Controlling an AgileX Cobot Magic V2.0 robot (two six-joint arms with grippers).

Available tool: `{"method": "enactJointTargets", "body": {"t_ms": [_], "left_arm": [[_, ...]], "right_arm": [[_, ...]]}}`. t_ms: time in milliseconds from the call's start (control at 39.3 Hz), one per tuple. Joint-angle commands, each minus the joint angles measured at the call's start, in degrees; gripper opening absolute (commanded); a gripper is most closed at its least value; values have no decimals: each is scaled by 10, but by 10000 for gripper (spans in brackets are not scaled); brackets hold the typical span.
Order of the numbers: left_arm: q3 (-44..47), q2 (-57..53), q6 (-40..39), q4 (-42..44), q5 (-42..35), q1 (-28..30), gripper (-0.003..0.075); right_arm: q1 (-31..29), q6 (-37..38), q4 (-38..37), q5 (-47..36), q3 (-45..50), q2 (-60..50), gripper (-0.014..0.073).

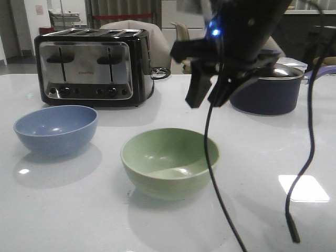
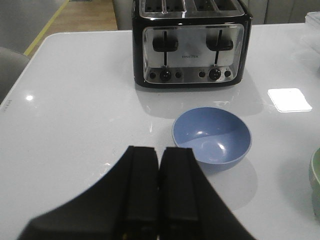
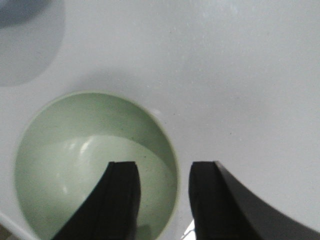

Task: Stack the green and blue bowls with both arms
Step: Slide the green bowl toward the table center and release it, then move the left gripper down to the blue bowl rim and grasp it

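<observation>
A black and chrome toaster (image 1: 96, 67) stands at the far left of the white table (image 1: 262, 226), its levers and knobs facing the near edge, and a dark navy saucepan (image 1: 268, 86) with a lid sits at the far right, partly hidden behind the right arm. Thin black cables (image 1: 211, 157) hang down from that arm, and one of them crosses in front of the green bowl's right rim in the front view. The blue bowl (image 1: 56, 129) sits upright on the left side of the table, just in front of the toaster and apart from it, its mouth facing up. The green bowl (image 1: 169, 161) sits upright near the middle of the table, closer to the near edge, to the right of the blue bowl and not touching it; both are round, so neither has a long axis. The right gripper (image 1: 206, 90) hangs in the air above the green bowl's right side, fingers pointing down; in the right wrist view its fingers (image 3: 120, 200) are spread apart, one over the bowl's inside and the other over the table just outside the rim, holding nothing. The left gripper (image 2: 159, 195) does not show in the front view; in the left wrist view its fingers are pressed together, empty, and point toward the blue bowl and the toaster beyond it.
</observation>
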Motion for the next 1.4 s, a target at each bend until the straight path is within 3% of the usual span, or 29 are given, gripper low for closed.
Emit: {"method": "enactJointTargets", "body": {"t_ms": [0, 102, 356, 585, 662, 738, 840, 891, 1145, 1374], "left_arm": [[-16, 7, -2, -5, -48, 1, 101], [-16, 7, -2, -5, -48, 1, 100], [-16, 7, -2, -5, -48, 1, 101], [-24, 20, 5, -5, -43, 1, 101], [-54, 64, 15, -5, -7, 1, 108], [-88, 135, 15, -5, 9, 1, 199], [-131, 246, 15, -9, 13, -10, 501], [-154, 312, 15, -9, 13, -23, 587], [-312, 621, 15, -9, 12, -50, 584], [-374, 741, 15, -9, -4, -50, 584]], "right_arm": [[0, -11, -21, -16, 27, -115, 379], [0, -11, -79, -11, 100, -242, 379], [-1, 35, -117, 14, 275, -483, 379], [-1, 35, -120, 22, 308, -538, 379], [-1, 35, -120, 23, 308, -538, 379], [-1, 35, -120, 23, 308, -538, 379], [-1, 35, -120, 23, 308, -538, 379], [-1, 35, -120, 23, 308, -538, 379], [-1, 35, -120, 23, 308, -538, 379], [-1, 35, -120, 23, 308, -538, 379]]}}
